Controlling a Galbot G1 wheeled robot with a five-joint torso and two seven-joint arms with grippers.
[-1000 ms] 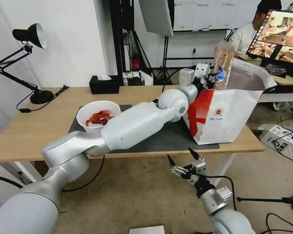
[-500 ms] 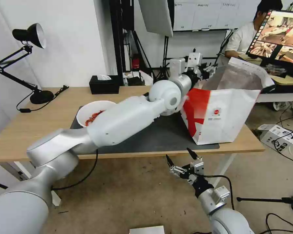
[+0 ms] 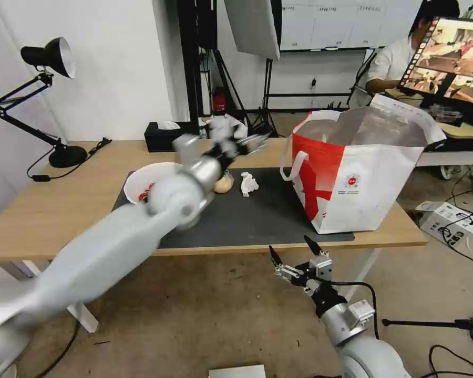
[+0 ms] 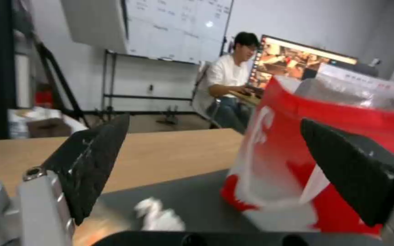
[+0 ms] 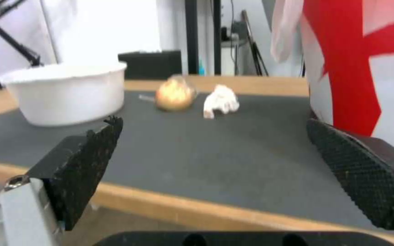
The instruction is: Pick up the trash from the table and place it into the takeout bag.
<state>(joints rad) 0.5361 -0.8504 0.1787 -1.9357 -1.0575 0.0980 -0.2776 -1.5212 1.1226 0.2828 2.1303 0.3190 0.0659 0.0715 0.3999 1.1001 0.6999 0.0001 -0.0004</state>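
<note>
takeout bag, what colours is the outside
White with red panels on the takeout bag, clearest in the head view.

Black desk lamp (image 3: pixel 42 100) is the anchor here. Black tissue box (image 3: pixel 161 136) sits to its right, monitor (image 3: pixel 449 63) way off further right, whiteboard (image 3: pixel 341 23) up behind, between them.

I count one long light-wood table (image 3: pixel 47 210) carrying one dark grey rectangular mat (image 3: pixel 257 220). On the mat I see one white round bowl of red shells (image 3: pixel 142 181), one small clear bag with a yellowish lump (image 5: pixel 175 95), one crumpled white tissue (image 3: pixel 248 184) and one large white-and-red takeout bag with foil lining (image 3: pixel 362 178). Farther back on the table I count one black tissue box (image 3: pixel 160 137) and one black desk lamp (image 3: pixel 47 100).
</note>
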